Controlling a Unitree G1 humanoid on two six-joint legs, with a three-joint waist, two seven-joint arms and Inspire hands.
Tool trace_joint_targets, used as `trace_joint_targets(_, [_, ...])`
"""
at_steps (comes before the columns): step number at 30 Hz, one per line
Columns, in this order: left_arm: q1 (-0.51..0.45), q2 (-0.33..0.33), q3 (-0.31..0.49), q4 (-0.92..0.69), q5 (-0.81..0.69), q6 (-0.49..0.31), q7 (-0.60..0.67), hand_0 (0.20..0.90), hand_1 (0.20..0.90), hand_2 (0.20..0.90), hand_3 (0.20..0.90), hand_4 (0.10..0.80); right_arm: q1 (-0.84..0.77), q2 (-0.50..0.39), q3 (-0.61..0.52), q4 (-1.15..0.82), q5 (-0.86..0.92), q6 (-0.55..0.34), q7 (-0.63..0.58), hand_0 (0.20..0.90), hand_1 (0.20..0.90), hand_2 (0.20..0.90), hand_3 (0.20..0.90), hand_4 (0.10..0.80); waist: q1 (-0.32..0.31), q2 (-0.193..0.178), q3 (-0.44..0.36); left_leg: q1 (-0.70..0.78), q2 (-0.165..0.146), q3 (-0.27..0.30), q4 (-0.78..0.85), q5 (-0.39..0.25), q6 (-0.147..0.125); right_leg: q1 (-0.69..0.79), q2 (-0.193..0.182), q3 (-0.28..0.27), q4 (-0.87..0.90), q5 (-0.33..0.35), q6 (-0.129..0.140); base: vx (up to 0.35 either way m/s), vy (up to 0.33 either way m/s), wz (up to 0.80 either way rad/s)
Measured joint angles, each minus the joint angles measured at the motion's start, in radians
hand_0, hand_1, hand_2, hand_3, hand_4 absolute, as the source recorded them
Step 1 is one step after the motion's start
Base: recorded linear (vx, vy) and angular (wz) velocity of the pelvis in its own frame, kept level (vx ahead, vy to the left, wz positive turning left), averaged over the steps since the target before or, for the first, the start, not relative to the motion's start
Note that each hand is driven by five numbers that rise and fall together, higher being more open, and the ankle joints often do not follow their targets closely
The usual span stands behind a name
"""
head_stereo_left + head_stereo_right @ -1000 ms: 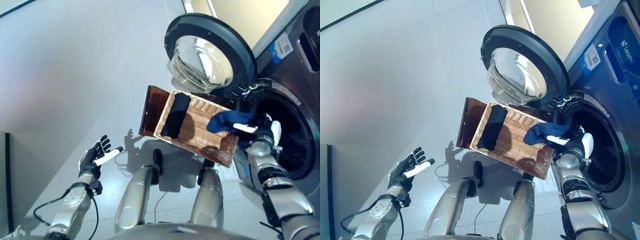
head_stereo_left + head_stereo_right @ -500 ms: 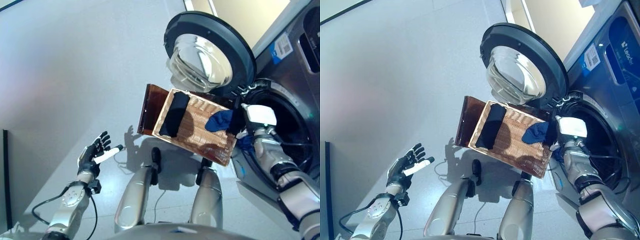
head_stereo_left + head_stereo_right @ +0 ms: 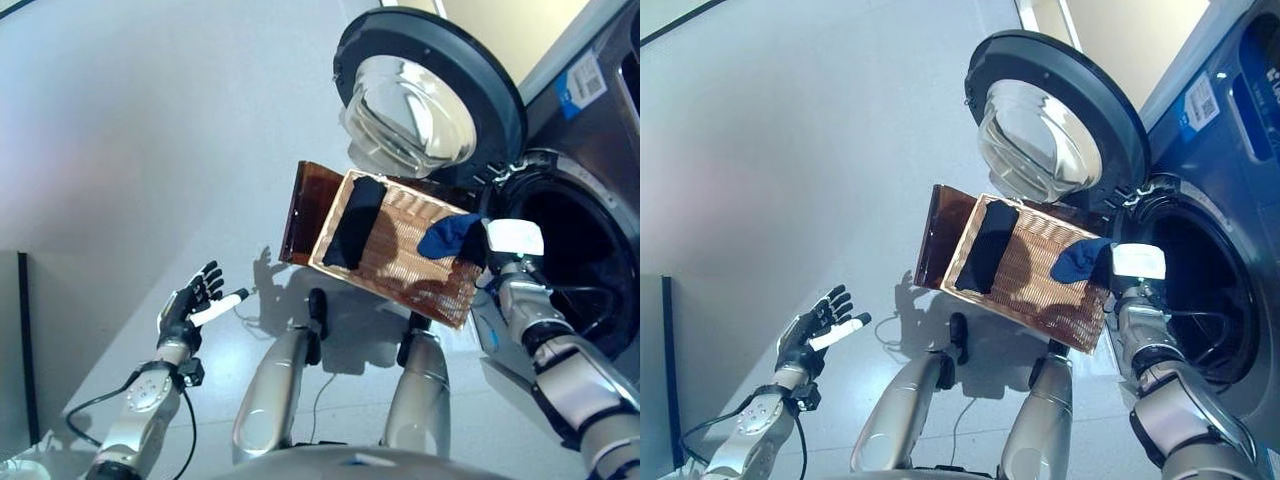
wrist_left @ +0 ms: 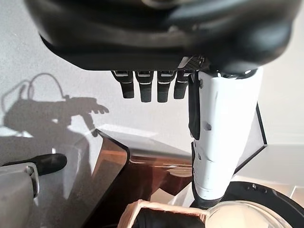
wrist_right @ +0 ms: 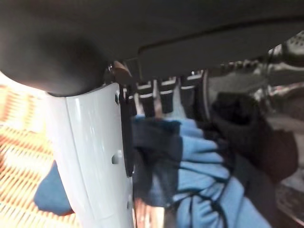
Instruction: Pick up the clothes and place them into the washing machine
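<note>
1. Clothes split between two places: a blue garment (image 3: 1080,262) lying over the basket's right end under the open right hand (image 3: 1130,268), and a black garment (image 3: 982,260) lying flat in the woven basket (image 3: 1040,300).
2. Nearest, low on the robot's left: left hand (image 3: 192,308) raised over bare floor (image 3: 150,150), fingers (image 4: 147,86) straight and loosely spread, white-covered thumb out, holding nothing and well apart from the basket.
3. Further out, in the middle: woven basket on a brown wooden stand that sticks out on the left side; black garment near that left end, blue garment at the right end.
4. Right hand at the basket's right edge, just beside the drum mouth; fingers (image 5: 164,92) and white thumb spread open over blue cloth in the right wrist view, part of the cloth dangling loose below.
5. Farthest: washing machine (image 3: 1230,130) with round glass door (image 3: 1050,140) swung wide open, dark drum opening (image 3: 1200,290) on the right.
6. Likely risks: the grip may turn out shallow, so the blue garment could slip out on the way to the drum; the dangling cloth could snag on the basket rim or door seal; cloth left draped over the drum lip rather than inside.
</note>
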Motion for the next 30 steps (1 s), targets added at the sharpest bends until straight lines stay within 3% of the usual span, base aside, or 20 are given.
trace_joint_targets(30, [0.019, 0.028, 0.030, -0.070, -0.001, -0.016, 0.005, 0.900, 0.900, 0.900, 0.900, 0.800, -0.081, 0.026, -0.002, 0.023, -0.002, 0.037, -0.002, 0.900, 0.900, 0.900, 0.900, 0.800, 0.009, -0.003, 0.021, -0.183, 0.018, -0.030, 0.246, -0.070, -0.003, -0.153, -0.012, 0.014, 0.221, -0.071, -0.023, -0.002, -0.006, 0.03])
